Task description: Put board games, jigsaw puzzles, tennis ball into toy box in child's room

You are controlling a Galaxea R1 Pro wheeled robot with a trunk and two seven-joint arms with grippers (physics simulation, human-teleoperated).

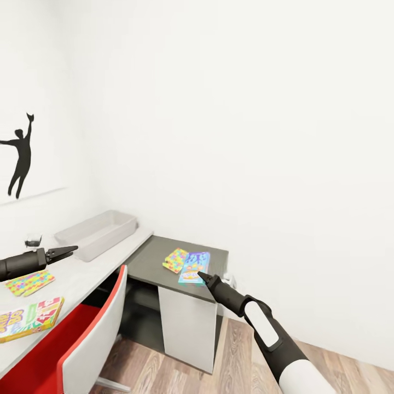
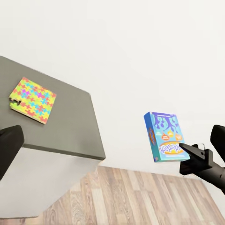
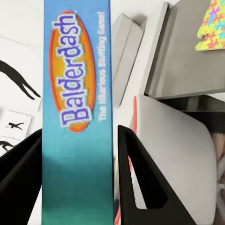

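My right gripper (image 1: 201,275) is shut on the blue Balderdash board game (image 1: 194,267), holding it on edge in the air beside the dark cabinet (image 2: 70,136). In the right wrist view the box (image 3: 77,117) sits between both fingers (image 3: 136,173). One jigsaw puzzle (image 1: 175,260) lies on the cabinet top, another (image 1: 30,283) on the table (image 1: 93,268). A green-edged board game (image 1: 27,319) lies near the table's front. The pale grey toy box (image 1: 98,232) stands at the table's far end. My left gripper (image 1: 61,253) hovers open over the table, short of the toy box.
A red and white chair (image 1: 82,339) is tucked under the table between me and the cabinet (image 1: 186,306). The small dark piece seen left of the toy box is part of my left wrist. Wood floor (image 1: 235,355) lies to the right under my right arm.
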